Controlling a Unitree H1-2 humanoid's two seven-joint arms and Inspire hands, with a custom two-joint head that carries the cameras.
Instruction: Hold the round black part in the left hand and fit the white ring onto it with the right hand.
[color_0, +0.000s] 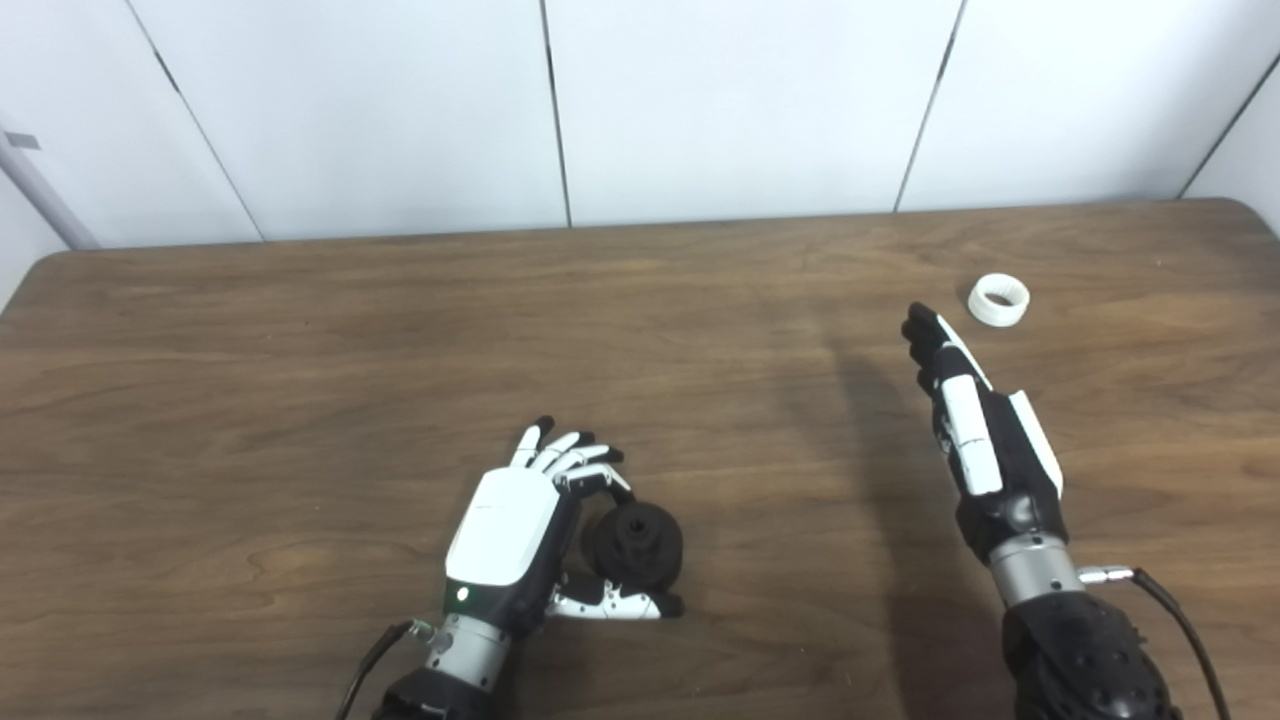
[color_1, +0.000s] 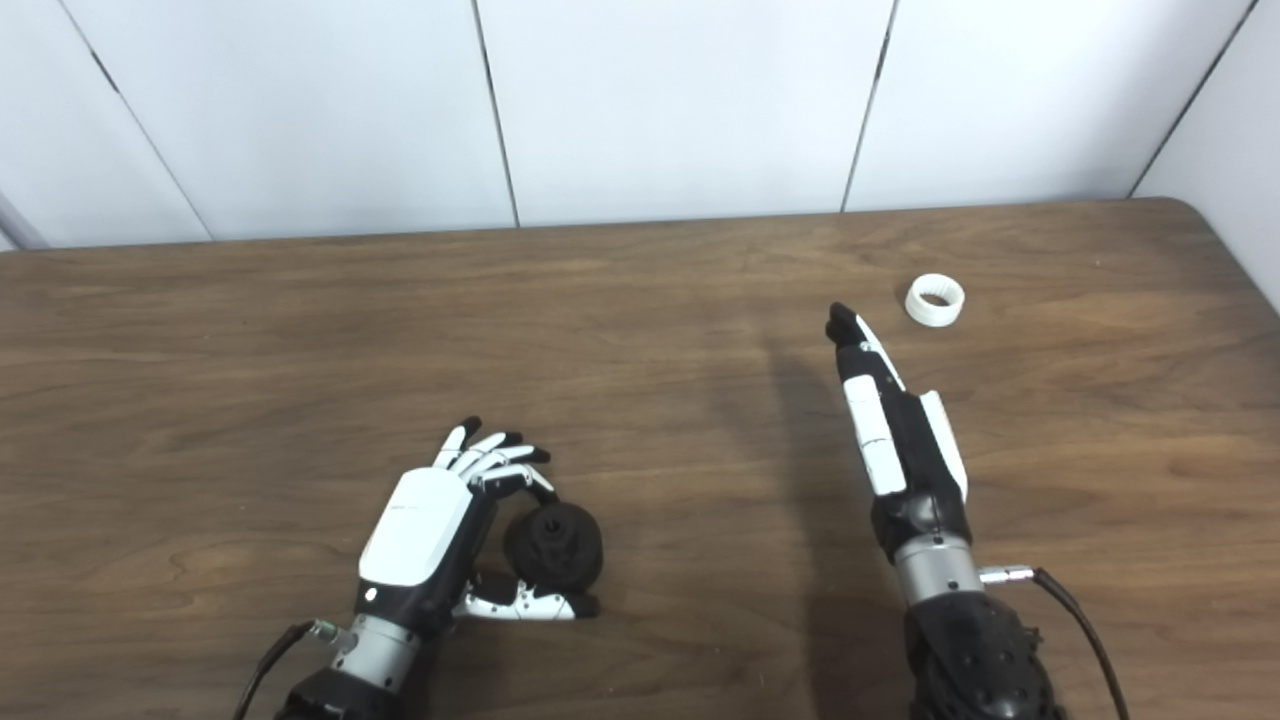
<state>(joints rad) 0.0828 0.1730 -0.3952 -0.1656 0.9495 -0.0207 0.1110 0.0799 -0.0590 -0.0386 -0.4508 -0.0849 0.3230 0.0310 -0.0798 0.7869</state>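
Observation:
The round black part (color_0: 635, 545) rests on the wooden table (color_0: 300, 350) near the front edge, left of centre. My left hand (color_0: 520, 520) lies beside it, fingers and thumb curved around it and partly closed on it. The white ring (color_0: 998, 300) lies on its side at the far right of the table. My right hand (color_0: 975, 420) hovers edge-on just short of the ring, below and left of it, fingers stretched straight out and holding nothing.
White wall panels (color_0: 700, 100) stand behind the table's far edge. The table's right corner (color_1: 1215, 215) lies close beyond the ring. A cable (color_0: 1180, 620) trails from the right wrist.

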